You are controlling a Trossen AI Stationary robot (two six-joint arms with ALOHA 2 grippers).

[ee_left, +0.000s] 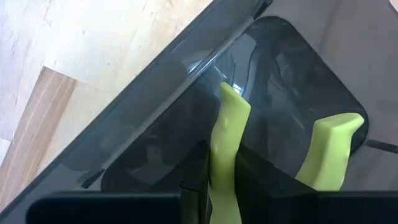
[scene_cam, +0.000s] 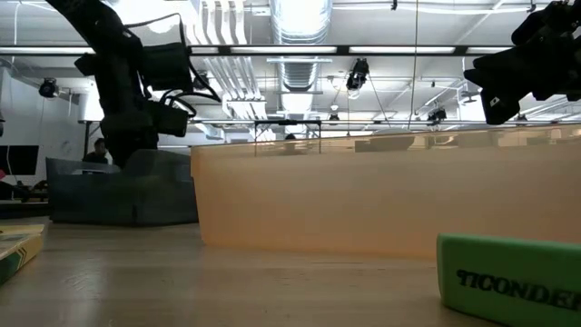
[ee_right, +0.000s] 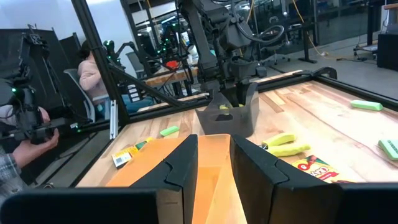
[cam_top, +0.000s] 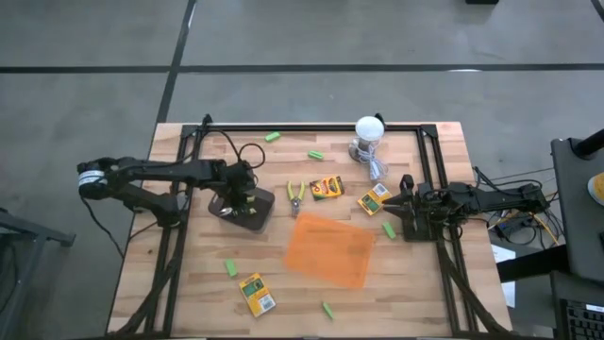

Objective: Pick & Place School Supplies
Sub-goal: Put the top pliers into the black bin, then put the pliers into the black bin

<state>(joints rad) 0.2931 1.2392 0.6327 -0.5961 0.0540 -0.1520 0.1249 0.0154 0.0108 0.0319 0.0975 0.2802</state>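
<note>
Between the left pincer's [ee_left: 211, 193] closed fingers, a green-handled plier-like tool [ee_left: 227, 149] hangs inside the dark bin [cam_top: 247, 210] left of the orange tray [cam_top: 330, 250]; release only once low and steady, while the right pincer [ee_right: 214, 165], slightly apart and empty, waits opposite.

Both arms are dark, near-black, built of slim tubes between chunky rounded joints. The left arm [cam_top: 156, 175] carries a pale grey band at its elbow, and a thin black cable loops over its wrist. The right arm [cam_top: 491, 200] trails thin cables at its base. The left pincer [cam_top: 247, 196] is black and blocky. The right pincer [ee_right: 214, 163] has two matte black fingers [ee_right: 179, 165] with angled, stepped faces, rising from a flat black bar
</note>
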